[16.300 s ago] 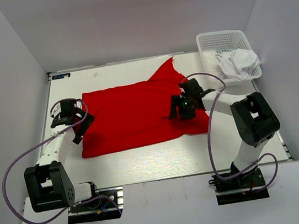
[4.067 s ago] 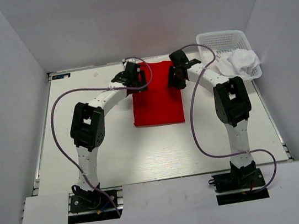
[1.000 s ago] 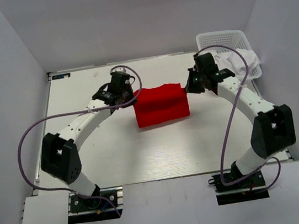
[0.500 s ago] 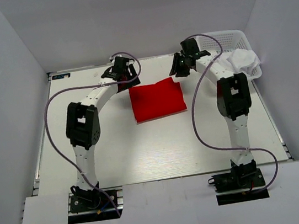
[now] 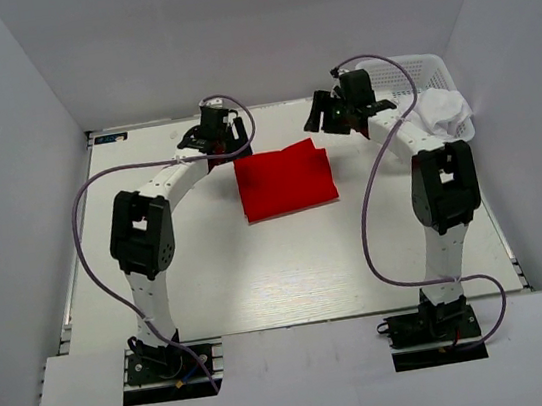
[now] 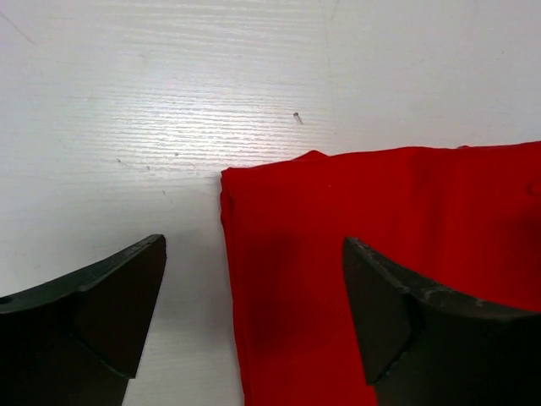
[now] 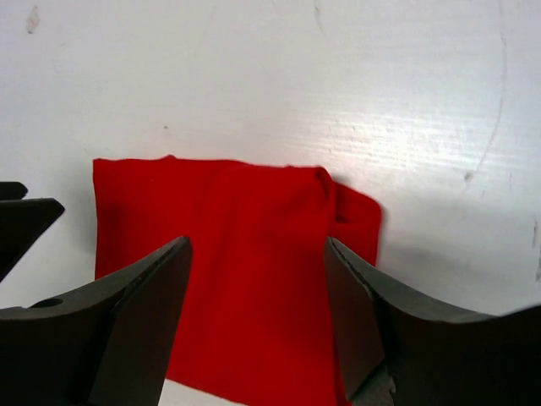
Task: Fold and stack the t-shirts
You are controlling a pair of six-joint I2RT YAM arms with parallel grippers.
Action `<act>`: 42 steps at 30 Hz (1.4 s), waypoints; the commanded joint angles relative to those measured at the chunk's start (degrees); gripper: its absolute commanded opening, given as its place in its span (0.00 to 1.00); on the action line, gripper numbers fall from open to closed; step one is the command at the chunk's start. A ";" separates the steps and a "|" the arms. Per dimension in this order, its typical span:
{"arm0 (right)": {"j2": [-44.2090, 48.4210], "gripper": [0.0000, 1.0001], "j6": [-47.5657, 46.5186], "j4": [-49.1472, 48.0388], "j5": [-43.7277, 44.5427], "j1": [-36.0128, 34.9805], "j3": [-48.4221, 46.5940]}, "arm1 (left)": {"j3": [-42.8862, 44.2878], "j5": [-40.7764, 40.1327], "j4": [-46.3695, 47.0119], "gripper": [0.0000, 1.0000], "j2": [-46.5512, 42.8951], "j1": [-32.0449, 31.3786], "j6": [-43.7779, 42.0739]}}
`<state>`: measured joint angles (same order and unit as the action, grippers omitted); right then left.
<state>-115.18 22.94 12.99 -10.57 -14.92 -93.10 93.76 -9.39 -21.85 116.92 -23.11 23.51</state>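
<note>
The red t-shirt [image 5: 285,181] lies folded into a flat rectangle on the table, behind the middle. My left gripper [image 5: 213,136] hovers over its far left corner, open, with nothing between its fingers. In the left wrist view that gripper [image 6: 254,245] straddles the red t-shirt's [image 6: 423,211] corner edge. My right gripper [image 5: 325,115] hangs open above the far right corner. In the right wrist view this gripper [image 7: 258,241] frames the red t-shirt [image 7: 237,203] from above. The white t-shirt [image 5: 440,114] sits crumpled in the basket.
A white mesh basket [image 5: 404,68] stands at the back right corner of the table. White walls close in the back and both sides. Purple cables loop off both arms. The left gripper's dark fingertip [image 7: 30,216] shows at the right wrist view's left edge.
Both grippers have opened and let go of the red t-shirt's far edge, which now lies flat. Both arms have moved back toward the far side of the table.
</note>
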 commanded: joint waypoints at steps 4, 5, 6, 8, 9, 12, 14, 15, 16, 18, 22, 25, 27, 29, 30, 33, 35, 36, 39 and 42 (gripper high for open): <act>-6.36 0.66 -7.20 -1.30 -1.56 -0.82 -6.37 | 3.45 2.09 1.37 0.81 3.21 -0.27 -1.71; -7.33 0.66 -6.95 -1.04 -1.65 -0.90 -7.00 | 4.58 2.09 1.37 0.78 4.01 -0.27 -1.71; -8.82 0.65 -7.20 -0.78 -2.35 -0.82 -7.88 | 5.29 2.09 0.76 0.75 5.84 -0.27 -1.71; -11.29 0.64 -6.51 1.24 -2.27 -1.16 -11.04 | 8.00 2.09 -1.09 0.70 7.87 -0.27 -1.71; -11.91 0.64 -6.42 1.51 -2.09 -1.08 -11.66 | 8.98 2.09 -1.79 0.68 8.84 -0.27 -1.71; -13.67 0.62 -6.33 -0.95 -1.47 -1.08 -11.66 | 12.06 1.04 -3.03 0.68 12.27 -0.27 -1.18; -14.64 0.59 -5.81 -1.83 -1.82 -1.17 -12.28 | 13.73 1.04 -3.55 0.67 14.28 -0.27 -1.18; -15.07 0.49 -5.54 -1.92 -2.35 -1.17 -12.37 | 13.73 1.04 -3.55 0.63 14.91 -0.27 -1.18; -15.08 0.44 -5.10 -2.79 -2.18 -0.99 -12.11 | 15.13 2.34 -3.55 0.61 15.43 -0.27 -1.18; -14.64 0.23 -4.40 -5.51 -2.52 -1.16 -10.27 | 16.54 2.36 -3.55 0.44 16.58 -0.27 -1.18; -13.59 0.01 -3.87 -8.07 -3.23 -0.99 -7.89 | 17.87 3.49 -4.17 0.11 17.37 -0.27 -1.18; -12.45 0.00 -4.31 -8.69 -4.37 -0.99 -7.54 | 16.12 3.50 -3.65 0.00 15.18 -0.27 -1.18; -10.69 0.00 -4.57 -9.91 -4.81 -1.17 -6.23 | 14.18 3.50 -1.55 0.00 12.02 -0.27 -1.70; -9.37 0.00 -4.48 -10.62 -5.69 -1.08 -4.91 | 10.93 3.50 -0.31 0.00 9.56 -0.79 -1.71; -6.76 0.00 -4.39 -11.75 -5.95 -1.25 -2.29 | 8.75 3.50 0.92 0.00 7.03 -1.31 -2.23; -1.64 0.00 -3.43 -15.44 -5.17 -0.90 4.11 | 4.53 5.33 3.46 0.00 3.67 -1.84 -2.76; 0.99 0.00 -1.76 -16.33 -4.47 -0.64 7.04 | 2.23 5.87 3.48 0.00 1.21 -1.85 -2.76; 2.31 0.00 -1.58 -16.33 -4.11 -0.81 7.92 | 1.61 5.87 4.00 0.00 0.59 -1.85 -2.76; 4.25 0.00 -1.23 -15.98 -2.09 -0.55 10.22 | 0.20 5.87 4.53 0.00 -1.17 -1.85 -2.76; 4.61 0.00 0.08 -15.11 0.89 -0.38 10.66 | -0.33 7.27 5.76 0.00 -1.87 -1.85 -2.76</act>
<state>-112.33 21.39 0.32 -13.26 -15.81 -83.35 94.17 -4.01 -18.76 119.28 -25.08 21.39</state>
